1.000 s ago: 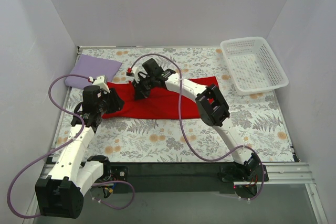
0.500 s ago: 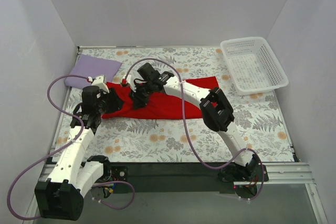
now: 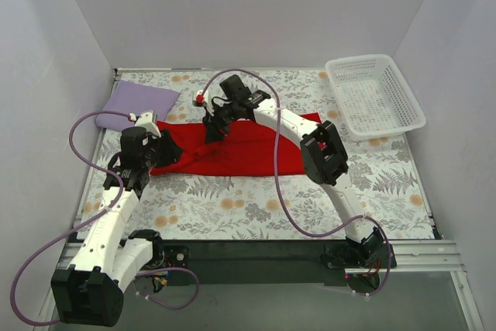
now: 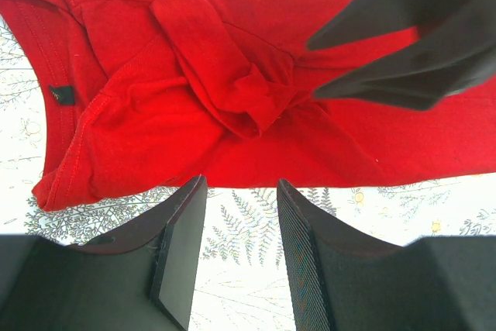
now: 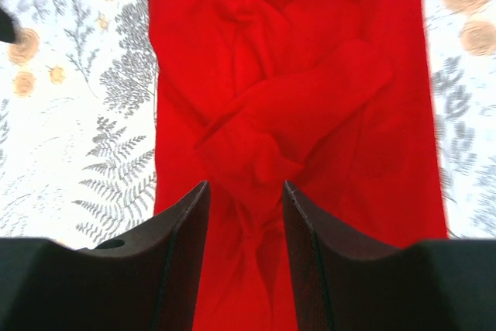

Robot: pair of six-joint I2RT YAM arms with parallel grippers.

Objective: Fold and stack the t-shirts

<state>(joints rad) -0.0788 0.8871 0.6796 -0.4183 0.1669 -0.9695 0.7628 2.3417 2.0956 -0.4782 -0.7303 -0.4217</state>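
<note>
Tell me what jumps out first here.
The red t-shirt lies in a long band across the middle of the flowered table, with a sleeve bunched on top. Both grippers hang open over its left part: the right gripper above the bunched sleeve, the left gripper at the near edge. The lilac t-shirt lies far left, a white basket far right.

count | red t-shirt [image 3: 232, 156]: 1 | lilac t-shirt [image 3: 138, 105]: 1 | t-shirts total: 2 | white basket [image 3: 375, 98]: 1
</note>
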